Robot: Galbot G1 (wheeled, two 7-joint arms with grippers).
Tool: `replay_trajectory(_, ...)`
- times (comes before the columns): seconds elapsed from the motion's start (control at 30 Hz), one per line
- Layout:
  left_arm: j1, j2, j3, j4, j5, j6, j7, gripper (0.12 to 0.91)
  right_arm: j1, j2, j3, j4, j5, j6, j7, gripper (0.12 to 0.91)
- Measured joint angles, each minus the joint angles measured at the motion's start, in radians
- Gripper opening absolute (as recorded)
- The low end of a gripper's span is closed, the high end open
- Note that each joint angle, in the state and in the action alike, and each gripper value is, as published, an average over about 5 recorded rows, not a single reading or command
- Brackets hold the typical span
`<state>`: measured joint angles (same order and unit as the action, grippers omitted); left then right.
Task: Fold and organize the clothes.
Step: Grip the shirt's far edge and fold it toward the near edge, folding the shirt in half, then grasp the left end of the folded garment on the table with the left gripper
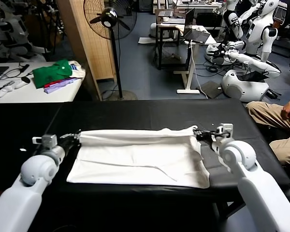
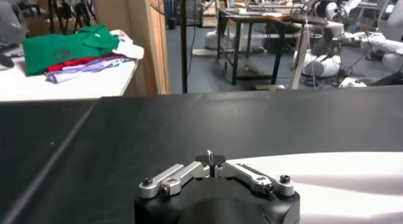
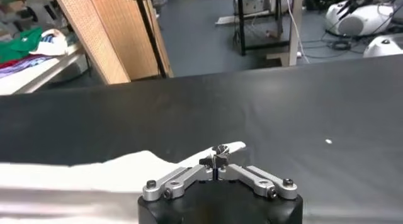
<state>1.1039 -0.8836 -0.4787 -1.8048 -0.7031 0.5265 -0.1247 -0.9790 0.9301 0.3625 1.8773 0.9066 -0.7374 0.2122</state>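
Note:
The white T-shirt (image 1: 140, 157) lies plain side up on the black table (image 1: 135, 113), folded into a wide rectangle. My left gripper (image 1: 76, 136) is shut at the shirt's far left corner. In the left wrist view its gripper (image 2: 210, 158) is closed, with the white cloth (image 2: 327, 178) running off to one side. My right gripper (image 1: 197, 132) is shut on the far right corner. In the right wrist view its gripper (image 3: 217, 157) pinches a tip of the cloth (image 3: 126, 168). The far edge is raised slightly between the two grippers. No lettering shows.
A white table at the back left holds folded green and purple garments (image 1: 53, 75). A standing fan (image 1: 110, 19) and a wooden panel (image 1: 84, 38) stand behind the black table. A seated person's legs (image 1: 275, 121) are at the right edge. Other robots stand at the back right.

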Motion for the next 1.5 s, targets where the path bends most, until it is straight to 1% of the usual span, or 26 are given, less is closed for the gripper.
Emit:
replay_trajectory(0.13,0.042,0.004,-0.018,-0.04,0.013,-0.001,-0.002,0.128,-0.076,-0.026,0.034,0.064,-0.002,0.0,0.002,0.122)
replay_trajectory(0.27,0.086,0.008,-0.036,-0.082,0.023,-0.005,-0.017,0.128,-0.147,-0.048,0.063,0.112,-0.006,0.0,0.001,0.122)
replay_trajectory(0.4,0.133,0.011,-0.058,-0.115,0.031,-0.007,-0.021,0.128,-0.212,-0.061,0.086,0.15,-0.013,0.001,-0.001,0.122)
replay_trajectory(0.6,0.22,0.0,-0.101,-0.166,0.062,-0.014,-0.018,0.128,-0.277,-0.056,0.091,0.174,-0.044,0.001,-0.004,0.122)
replay_trajectory(0.83,0.319,-0.033,-0.119,-0.203,0.148,-0.031,-0.011,0.128,-0.317,-0.032,0.083,0.178,-0.072,0.001,-0.01,0.124)
replay_trajectory(0.9,0.342,-0.044,-0.123,-0.211,0.162,-0.029,-0.011,0.128,-0.326,-0.028,0.086,0.185,-0.074,0.001,-0.022,0.147)
replay_trajectory(0.93,0.353,-0.048,-0.125,-0.216,0.165,-0.027,-0.011,0.128,-0.331,-0.027,0.09,0.19,-0.074,0.001,-0.03,0.175)
replay_trajectory(0.97,0.362,-0.052,-0.128,-0.221,0.167,-0.025,-0.012,0.134,-0.336,-0.027,0.095,0.196,-0.073,0.001,-0.038,0.221)
replay_trajectory(1.03,0.379,-0.056,-0.135,-0.232,0.168,-0.019,-0.016,0.177,-0.344,-0.03,0.11,0.209,-0.068,0.001,-0.052,0.314)
replay_trajectory(1.07,0.387,-0.057,-0.14,-0.238,0.165,-0.015,-0.018,0.216,-0.347,-0.033,0.12,0.216,-0.062,0.001,-0.056,0.381)
replay_trajectory(1.13,0.404,-0.054,-0.151,-0.256,0.154,-0.004,-0.023,0.321,-0.348,-0.039,0.145,0.231,-0.048,0.001,-0.06,0.481)
replay_trajectory(1.17,0.414,-0.051,-0.158,-0.267,0.145,0.001,-0.025,0.371,-0.346,-0.04,0.159,0.237,-0.042,0.001,-0.061,0.548)
replay_trajectory(1.2,0.423,-0.048,-0.165,-0.28,0.136,0.006,-0.027,0.438,-0.343,-0.04,0.173,0.242,-0.039,0.001,-0.06,0.599)
replay_trajectory(1.27,0.438,-0.044,-0.181,-0.306,0.117,0.012,-0.028,0.539,-0.332,-0.035,0.193,0.244,-0.045,0.001,-0.056,0.7)
replay_trajectory(1.3,0.443,-0.043,-0.189,-0.318,0.109,0.013,-0.028,0.605,-0.325,-0.03,0.199,0.241,-0.055,0.001,-0.051,0.737)
replay_trajectory(1.37,0.442,-0.046,-0.199,-0.333,0.097,0.008,-0.025,0.696,-0.304,-0.011,0.199,0.227,-0.086,0.001,-0.04,0.781)
replay_trajectory(1.4,0.435,-0.049,-0.201,-0.335,0.091,0.005,-0.024,0.739,-0.29,0.002,0.194,0.215,-0.108,0.001,-0.036,0.79)
replay_trajectory(1.43,0.423,-0.054,-0.201,-0.332,0.084,0.003,-0.026,0.766,-0.275,0.017,0.185,0.201,-0.132,0.001,-0.034,0.793)
replay_trajectory(1.5,0.386,-0.067,-0.194,-0.316,0.067,-0.001,-0.032,0.79,-0.24,0.051,0.161,0.164,-0.178,0.004,-0.033,0.797)
